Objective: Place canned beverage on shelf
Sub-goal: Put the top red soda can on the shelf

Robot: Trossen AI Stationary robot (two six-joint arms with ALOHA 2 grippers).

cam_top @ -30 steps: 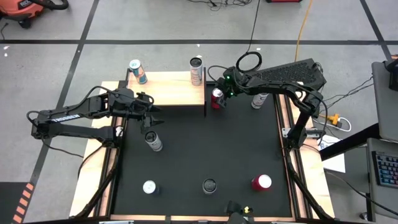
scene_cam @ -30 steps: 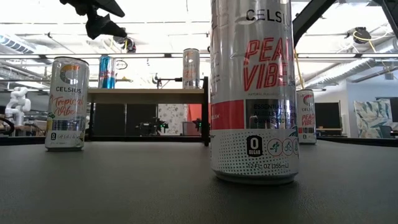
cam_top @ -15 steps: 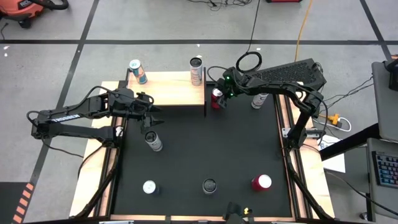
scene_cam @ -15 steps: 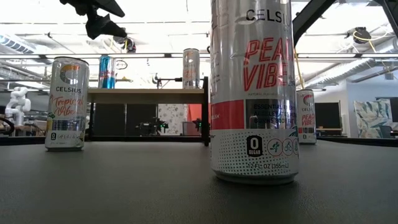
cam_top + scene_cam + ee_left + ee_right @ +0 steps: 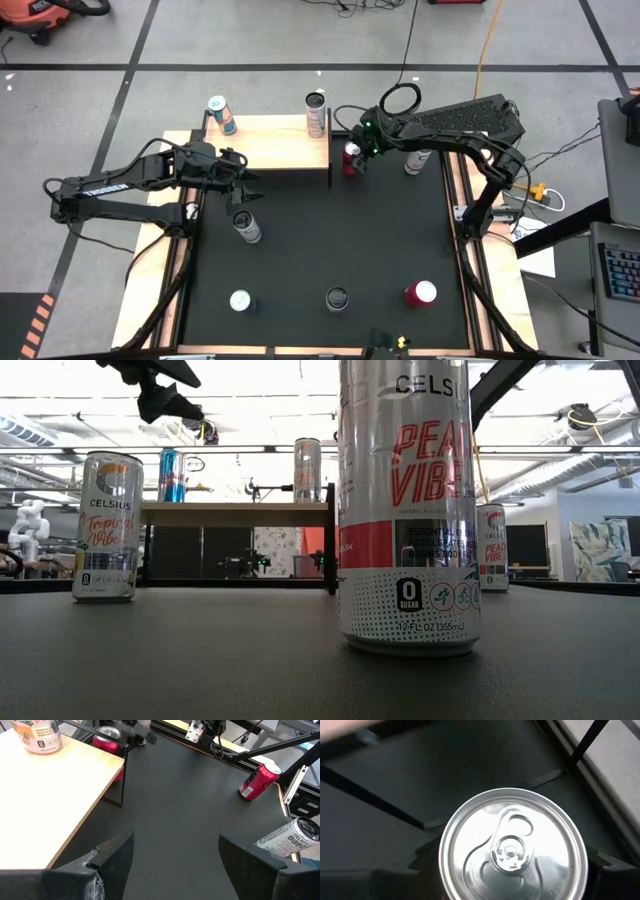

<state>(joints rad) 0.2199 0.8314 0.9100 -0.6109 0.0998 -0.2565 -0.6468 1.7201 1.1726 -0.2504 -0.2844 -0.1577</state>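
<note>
Nothing much has moved since the earlier frames: both arms and every can sit where they were.

Right hand [image 5: 356, 158] is down over the red can [image 5: 349, 156], which stands upright on the black bench [image 5: 390, 250] just off the shelf's [image 5: 280, 145] right end, beside its black leg. Right wrist view looks straight down on the can's lid [image 5: 510, 847], centred, so the hand's axis lines up with the can's long axis. Can't tell from any view whether the fingers are clamped on it or just around it.

Key relation: shelf board lies directly left of the can and higher than the can's base, so my read is lift first, then traverse left over the edge. Right arm is by far the nearer one.

Shelf carries a blue can [image 5: 221, 115] at the far-left corner and a silver can [image 5: 316, 113] at the back near the right end. Front half of the board is bare, so there's room.

Left hand [image 5: 243, 186] hovers released, fingers [image 5: 111, 854] spread, off the shelf's front edge above a white can [image 5: 246, 226]. Four more cans are on the bench, well apart from the move.
</note>
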